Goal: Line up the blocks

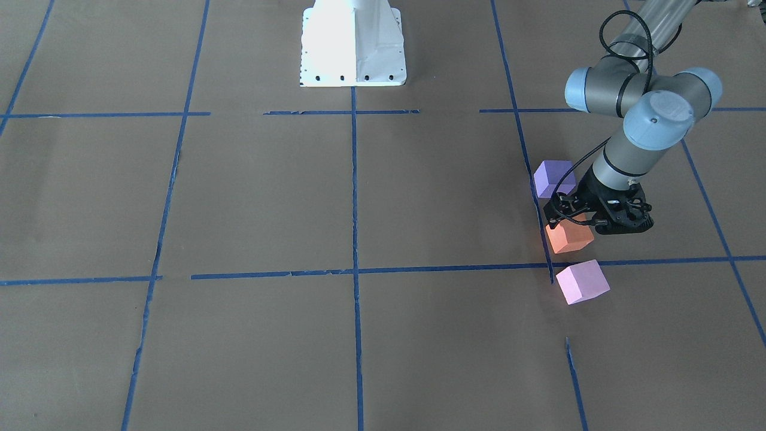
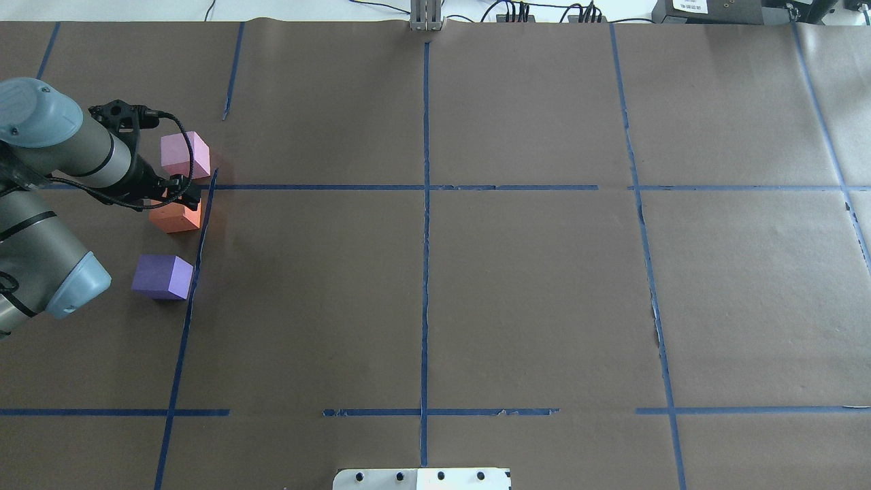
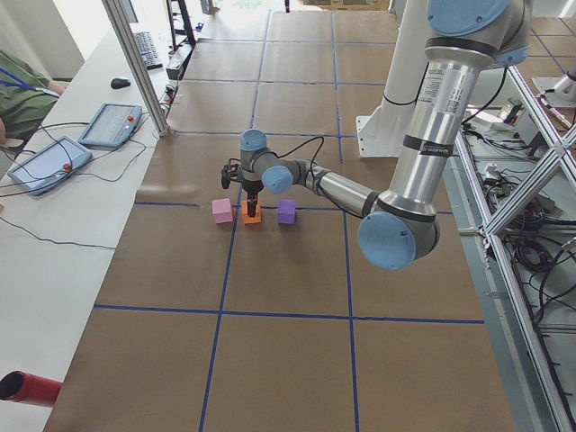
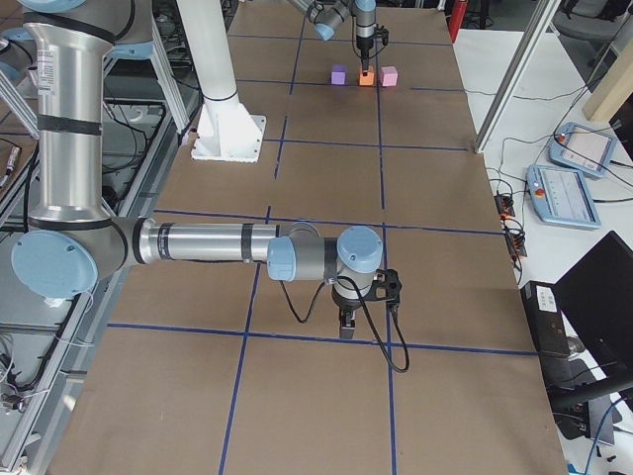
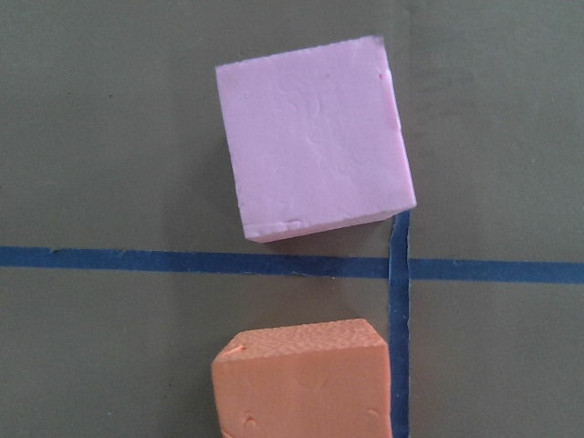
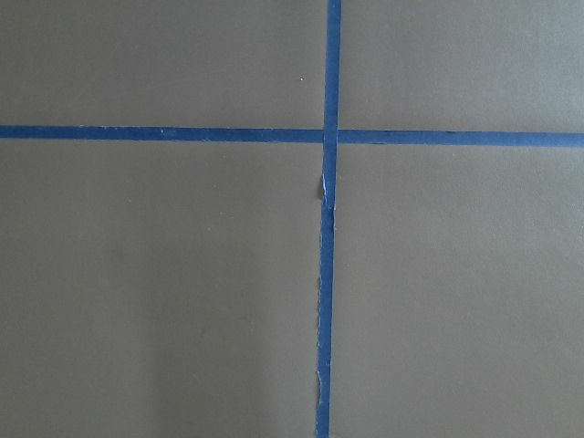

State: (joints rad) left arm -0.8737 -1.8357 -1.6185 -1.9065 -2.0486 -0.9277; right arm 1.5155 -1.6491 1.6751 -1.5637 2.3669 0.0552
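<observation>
Front view: the left gripper (image 1: 574, 222) stands right over the orange block (image 1: 570, 239), which lies between the purple block (image 1: 553, 178) and the pink block (image 1: 582, 281), in a row. Its opening I cannot tell. Right side view: the right gripper (image 4: 346, 322) hangs over the table (image 4: 445, 247), well apart; its opening is unclear too.

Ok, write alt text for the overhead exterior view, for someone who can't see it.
The left gripper is low over an orange block near the left edge of the table, with a pale pink block beyond it and a purple block nearer the robot, the three roughly in a line along a blue tape strip. Brown paper covers the table.
</observation>
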